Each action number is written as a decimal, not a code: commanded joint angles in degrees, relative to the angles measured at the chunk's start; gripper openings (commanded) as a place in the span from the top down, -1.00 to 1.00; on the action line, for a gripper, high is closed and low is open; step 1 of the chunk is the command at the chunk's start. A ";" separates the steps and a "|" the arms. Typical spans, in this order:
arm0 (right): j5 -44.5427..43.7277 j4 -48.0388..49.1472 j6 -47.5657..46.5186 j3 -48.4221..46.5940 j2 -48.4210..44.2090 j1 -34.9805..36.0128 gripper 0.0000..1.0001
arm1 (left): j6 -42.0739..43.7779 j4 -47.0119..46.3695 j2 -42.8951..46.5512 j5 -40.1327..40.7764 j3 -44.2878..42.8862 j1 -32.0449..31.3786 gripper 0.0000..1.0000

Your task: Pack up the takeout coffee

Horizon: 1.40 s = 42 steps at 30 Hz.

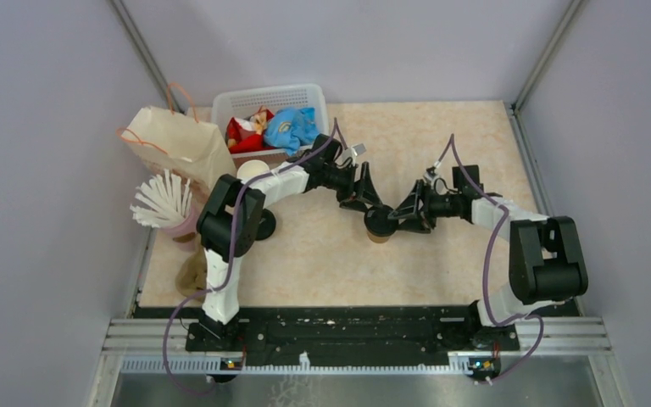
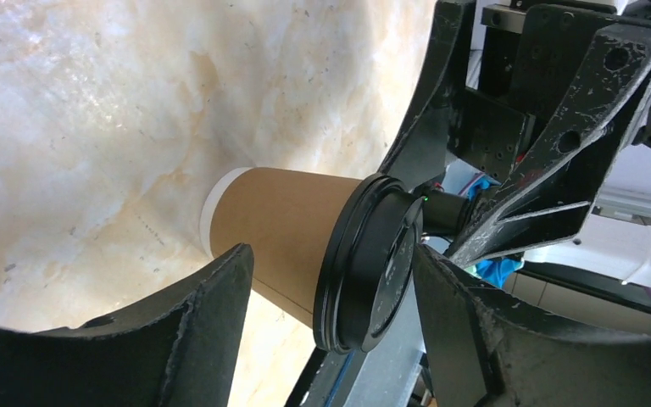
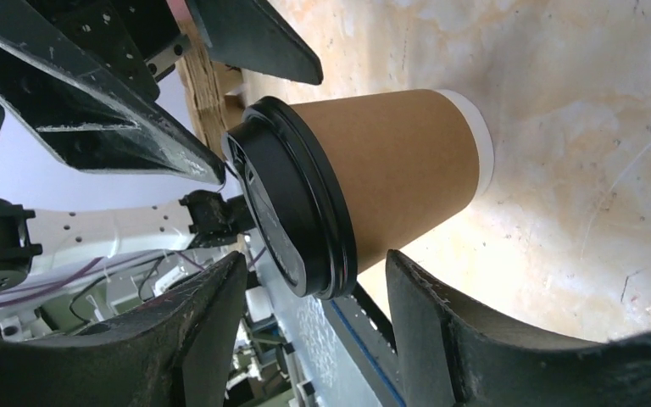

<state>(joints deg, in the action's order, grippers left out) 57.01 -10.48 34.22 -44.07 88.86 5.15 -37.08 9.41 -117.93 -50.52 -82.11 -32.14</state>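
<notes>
On marbled tabletop, black-lidded kraft cup; left end effector, right end effector both open, empty.

Black-lidded brown paper cup stands mid-frame on the beige bench — left pincer just upper-left, right pincer just right.

The takeout coffee is brown kraft with a white base band and a black lid. The table is cream, marbled with peach veins. The white lattice basket holds something red and something blue, possibly cloth. The paper bag is pale tan.
</notes>
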 commanded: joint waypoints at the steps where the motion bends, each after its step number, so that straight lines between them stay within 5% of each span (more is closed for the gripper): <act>1: -1.57 3.30 1.94 1.41 -3.37 -0.71 -0.25 | 4.85 5.73 2.72 4.06 -1.81 0.24 -0.57; 8: 1.21 1.65 -2.54 0.21 -0.99 -1.72 -0.30 | 1.88 1.20 10.43 1.67 8.12 0.96 -0.76; 14: 3.12 5.76 -1.42 1.00 1.38 -1.73 -0.07 | -1.63 -4.10 11.35 -0.77 13.44 0.98 -0.39; 23: 3.40 8.26 -0.66 2.17 3.08 -1.84 0.03 | -2.23 -6.31 9.19 -2.54 14.46 1.01 -0.26; 35: 3.62 25.77 7.94 12.35 9.02 -2.69 0.11 | 1.49 -1.16 3.99 4.45 18.66 1.04 0.06; 42: 1.49 23.58 3.99 13.87 10.64 -3.36 0.11 | 4.86 1.54 4.28 8.80 21.78 1.08 0.11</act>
<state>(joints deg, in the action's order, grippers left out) 66.78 16.88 43.57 -33.28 95.96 1.96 -38.92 3.09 -110.13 -53.45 -65.91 -30.85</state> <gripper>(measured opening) 0.449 0.452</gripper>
